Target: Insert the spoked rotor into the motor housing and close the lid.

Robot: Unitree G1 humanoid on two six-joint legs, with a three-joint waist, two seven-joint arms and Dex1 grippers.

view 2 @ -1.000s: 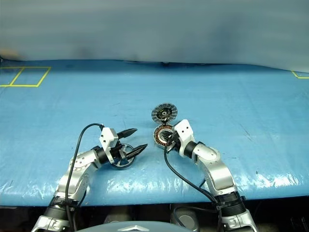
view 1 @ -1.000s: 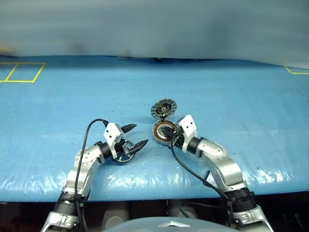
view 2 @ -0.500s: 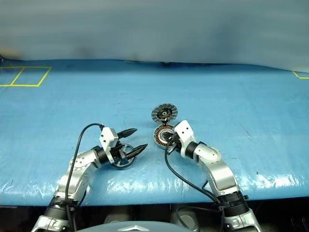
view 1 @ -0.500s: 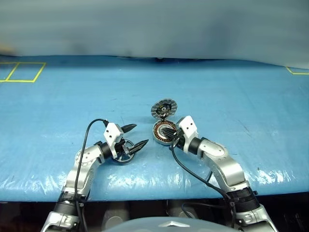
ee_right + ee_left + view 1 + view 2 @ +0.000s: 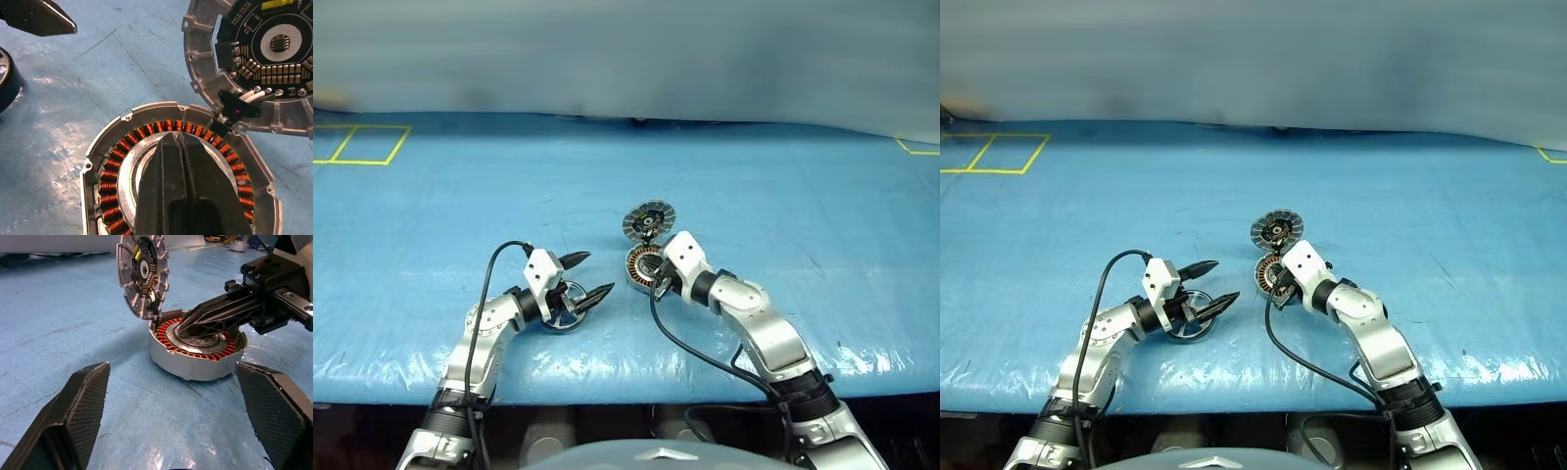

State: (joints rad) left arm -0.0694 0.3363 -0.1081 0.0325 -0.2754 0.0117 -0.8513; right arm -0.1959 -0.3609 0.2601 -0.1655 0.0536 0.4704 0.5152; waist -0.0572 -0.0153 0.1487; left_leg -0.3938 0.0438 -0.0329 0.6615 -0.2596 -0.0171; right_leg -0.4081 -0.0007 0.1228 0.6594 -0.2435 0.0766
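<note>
Black and closed tight, the right jaws (image 5: 178, 161) hold nothing; their tips reach down into the open housing (image 5: 198, 350), over its silver centre inside the ring of copper coils. Whether they press on the centre or only hover, I cannot tell. The lid (image 5: 649, 219) stands up on its hinge at the far side of the housing, with its dark inner face turned toward the robot.

The left jaws (image 5: 583, 278) are spread wide and grip nothing. They point toward the housing, and the rotor (image 5: 565, 311) lies flat on the blue tabletop (image 5: 754, 186) under them, by the wrist, between the two fingers but not clamped. The rotor and the housing are near each other but apart.

As I judge it, the task is at an early stage: the housing is open and ready, but the rotor is not yet picked up, not inserted, and the lid is not closed. The right jaws must probably leave the housing before the rotor can go in.
</note>
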